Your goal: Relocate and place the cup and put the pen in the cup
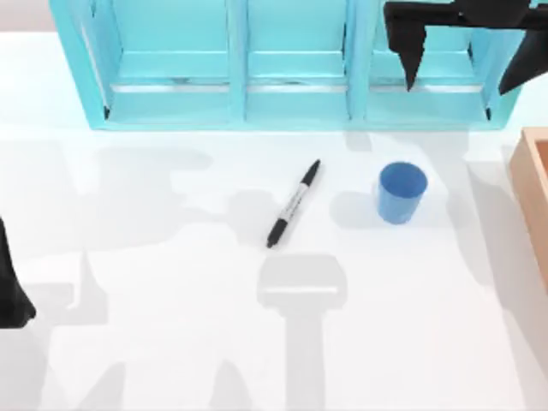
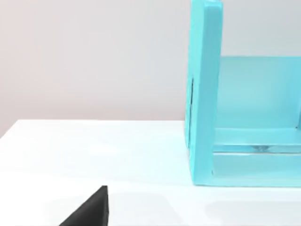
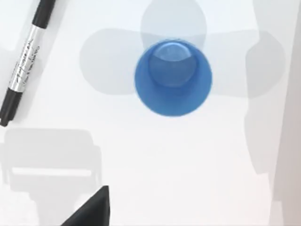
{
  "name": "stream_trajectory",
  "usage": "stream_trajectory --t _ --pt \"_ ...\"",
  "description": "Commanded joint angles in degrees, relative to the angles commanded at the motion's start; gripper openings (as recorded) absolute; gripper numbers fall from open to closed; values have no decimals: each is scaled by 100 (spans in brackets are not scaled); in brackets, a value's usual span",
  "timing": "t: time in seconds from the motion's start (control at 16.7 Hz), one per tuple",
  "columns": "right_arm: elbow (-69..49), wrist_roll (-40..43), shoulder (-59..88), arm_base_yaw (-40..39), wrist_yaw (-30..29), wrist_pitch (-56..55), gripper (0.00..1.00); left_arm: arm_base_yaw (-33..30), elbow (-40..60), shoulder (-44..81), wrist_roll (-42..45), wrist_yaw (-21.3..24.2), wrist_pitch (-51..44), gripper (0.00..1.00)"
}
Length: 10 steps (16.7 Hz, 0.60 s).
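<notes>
The cup (image 1: pixel 401 193) stands upright on the bench (image 1: pixel 171 342), toward its right edge near the back, and the pen (image 1: pixel 293 204) lies flat just left of it, apart. Our right gripper (image 1: pixel 458 60) hangs over the blue shelf (image 1: pixel 231 94) at the back right, fingers spread wide and holding nothing. Our left arm (image 1: pixel 10 291) sits parked at the left edge; we cannot tell how its fingers stand.

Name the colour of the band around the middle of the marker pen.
Grey-white with dark print, on the black marker pen; clearest in the right wrist view.
</notes>
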State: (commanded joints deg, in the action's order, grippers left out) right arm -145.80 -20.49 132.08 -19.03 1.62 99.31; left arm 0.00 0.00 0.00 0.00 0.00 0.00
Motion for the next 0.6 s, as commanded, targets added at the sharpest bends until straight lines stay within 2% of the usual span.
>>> stream_trajectory --t 0.3,0.6 --pt "160 -212 3 -70 22 -222 100 0 0 0 0 0 0 100" --pt "1013 -1707 135 -511 164 -1424 100 0 0 0 0 0 0 100"
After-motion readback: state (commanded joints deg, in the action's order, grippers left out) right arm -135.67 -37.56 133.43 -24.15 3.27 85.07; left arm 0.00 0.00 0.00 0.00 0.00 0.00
